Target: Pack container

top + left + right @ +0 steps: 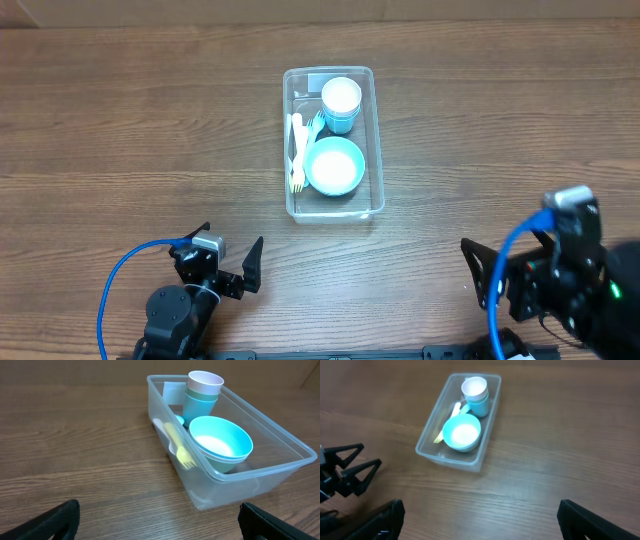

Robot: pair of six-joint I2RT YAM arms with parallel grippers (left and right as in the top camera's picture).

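The clear rectangular container stands at the table's middle. It holds stacked blue bowls at its near end, stacked cups with a white one on top at its far end, and white and yellow forks along its left wall. It also shows in the left wrist view and the right wrist view. My left gripper is open and empty near the front edge, left of the container. My right gripper is open and empty at the front right.
A wooden table lies all around the container. The left gripper shows at the left edge of the right wrist view. Blue cables loop beside both arms.
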